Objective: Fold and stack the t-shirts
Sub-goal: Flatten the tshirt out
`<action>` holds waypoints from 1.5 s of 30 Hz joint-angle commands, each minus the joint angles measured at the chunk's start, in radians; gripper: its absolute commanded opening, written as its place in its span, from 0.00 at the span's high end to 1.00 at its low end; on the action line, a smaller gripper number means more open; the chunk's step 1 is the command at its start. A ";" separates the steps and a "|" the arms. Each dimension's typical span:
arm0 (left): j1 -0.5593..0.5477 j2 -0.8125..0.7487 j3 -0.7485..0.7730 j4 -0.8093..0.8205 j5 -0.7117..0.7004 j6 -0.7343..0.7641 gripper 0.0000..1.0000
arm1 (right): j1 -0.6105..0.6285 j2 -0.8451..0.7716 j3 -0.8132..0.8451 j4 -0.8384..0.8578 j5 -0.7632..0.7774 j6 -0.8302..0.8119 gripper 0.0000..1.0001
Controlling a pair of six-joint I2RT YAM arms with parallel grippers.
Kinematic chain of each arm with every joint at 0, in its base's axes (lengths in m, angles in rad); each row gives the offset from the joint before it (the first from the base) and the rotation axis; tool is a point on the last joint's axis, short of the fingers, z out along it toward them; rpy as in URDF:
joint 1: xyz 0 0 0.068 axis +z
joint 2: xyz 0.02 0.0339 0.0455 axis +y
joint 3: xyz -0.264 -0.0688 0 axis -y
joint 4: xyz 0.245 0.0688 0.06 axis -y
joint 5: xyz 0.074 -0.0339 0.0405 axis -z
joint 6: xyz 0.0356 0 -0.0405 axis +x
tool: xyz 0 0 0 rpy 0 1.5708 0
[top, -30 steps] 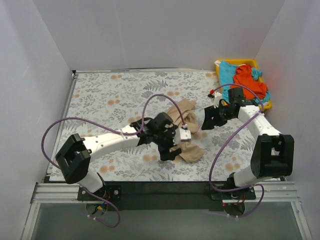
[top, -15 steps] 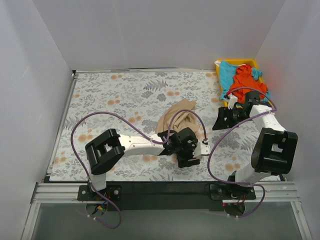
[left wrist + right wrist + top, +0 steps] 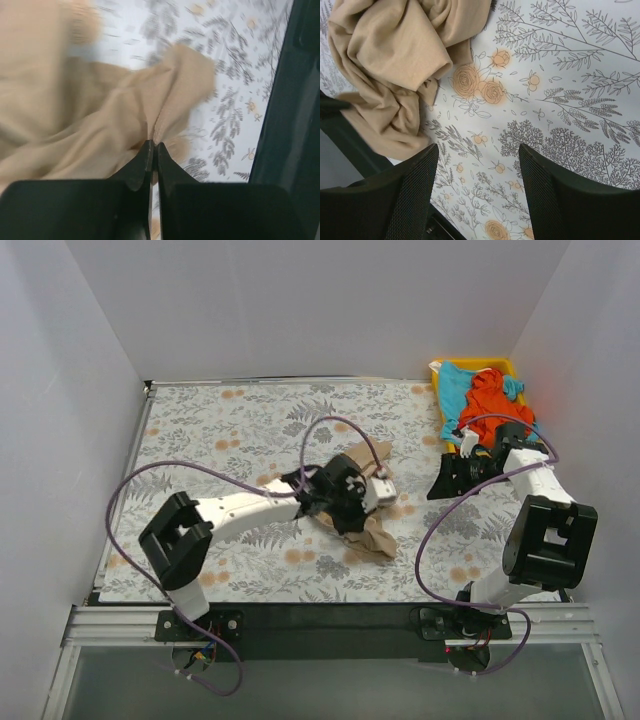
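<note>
The left hand (image 3: 153,150), its fingers pressed together, pinched a fold of the tan-beige t-shirt (image 3: 372,536) at the middle of the flowered worktop (image 3: 220,430). The shirt was crumpled into a bundle, part of it hidden under that hand. The rest trailed toward the near edge, so its long axis ran roughly far to near.

The right hand (image 3: 479,150) hung over bare worktop with its fingers spread and nothing between them. The bundle lay to its left, near but apart. The left hand was therefore the one on the cloth, and the right would have had to travel left to take a second hold, probably the next need before the shirt could be spread flat.

Three shirts were in view, one of each colour. The orange-red t-shirt (image 3: 492,400) and the turquoise-blue t-shirt (image 3: 455,385) lay heaped together in the single yellow tray (image 3: 436,368) at the far right corner, the orange-red one on top. None of the three appeared folded, and no stack had been started.
</note>
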 commanded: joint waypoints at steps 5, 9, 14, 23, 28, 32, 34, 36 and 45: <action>0.380 -0.294 0.054 -0.161 0.210 -0.052 1.00 | 0.017 0.003 0.050 -0.016 -0.077 -0.027 0.39; 0.657 -0.261 0.019 -0.140 0.302 -0.160 1.00 | 0.072 0.006 0.047 -0.010 -0.091 -0.030 0.34; 0.841 -0.168 -0.027 -0.030 0.329 -0.294 1.00 | 0.227 0.014 0.025 0.057 -0.019 0.001 0.26; 0.970 0.018 0.024 -0.014 0.199 -0.296 1.00 | 0.423 0.066 0.036 0.174 0.101 0.054 0.28; 1.046 0.158 0.161 -0.082 0.158 -0.303 0.99 | 0.475 0.060 0.000 0.248 0.171 0.071 0.26; 1.079 0.198 0.265 -0.235 0.312 -0.247 0.49 | 0.486 0.078 0.016 0.262 0.182 0.067 0.23; 1.089 0.091 0.209 -0.241 0.383 -0.153 0.28 | 0.494 0.086 0.016 0.259 0.167 0.067 0.26; 1.089 -0.021 0.145 -0.228 0.457 -0.037 0.28 | 0.503 0.083 0.002 0.262 0.148 0.060 0.28; 0.748 -0.439 -0.225 -0.314 0.353 0.414 0.55 | 0.515 0.120 -0.013 0.305 0.076 0.088 0.37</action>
